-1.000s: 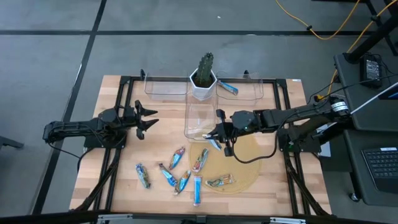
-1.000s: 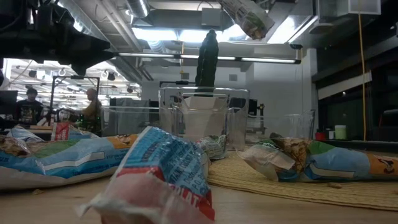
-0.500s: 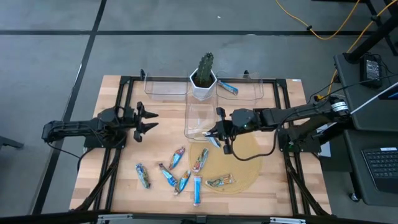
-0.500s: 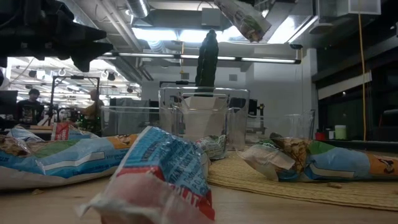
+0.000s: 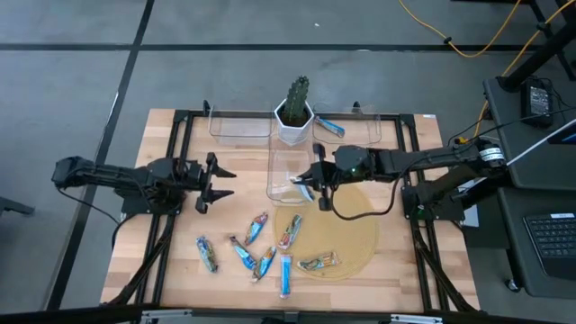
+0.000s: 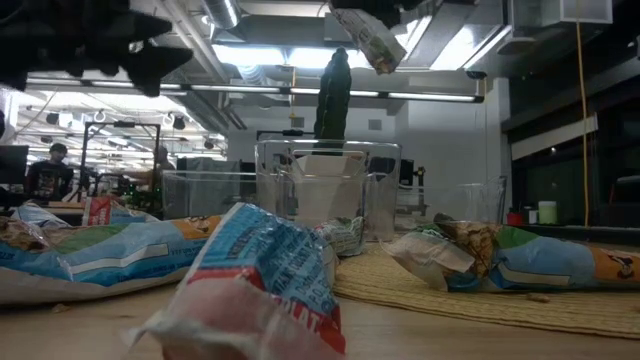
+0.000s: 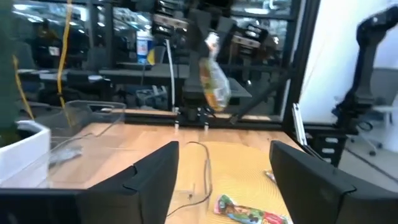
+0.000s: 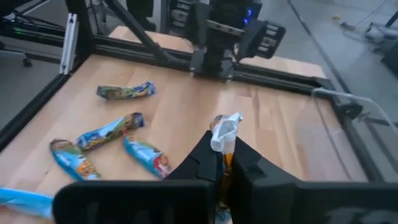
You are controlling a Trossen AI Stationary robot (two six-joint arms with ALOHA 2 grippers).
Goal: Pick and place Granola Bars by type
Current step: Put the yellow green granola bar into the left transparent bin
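My right gripper (image 5: 308, 184) is shut on a green-and-orange Granola Bar (image 7: 214, 81), held in the air at the near edge of the clear centre bin (image 5: 286, 162). Several other bars lie flat on the wood and the round woven mat: some mostly blue (image 5: 243, 254) (image 5: 285, 274), others greenish (image 5: 290, 229) (image 5: 318, 262). One blue bar (image 5: 329, 128) lies in the far right bin. My left gripper (image 5: 225, 183) stands open above the table's left part, level, pointing at the centre, with nothing between its fingers (image 7: 149, 180). My right gripper pinches the bar just below its white crimped end (image 8: 225, 127), which sticks out past the fingertips (image 8: 205, 162). The fingers come from the table's right, slanting slightly down. The bar hangs below them, tilted, clear of table and bin (image 6: 368, 35).
A cactus in a white pot (image 5: 294, 112) stands at the far middle between two clear bins (image 5: 238, 124) (image 5: 346, 130). The round woven mat (image 5: 351, 236) lies near right. A black frame (image 5: 180, 117) borders the table. People show in the room beyond.
My right gripper has carried the hanging bar toward the far edge, up to the centre bin's near edge. My left gripper has shifted slightly toward the near edge, risen a little, levelled out and opened wider.
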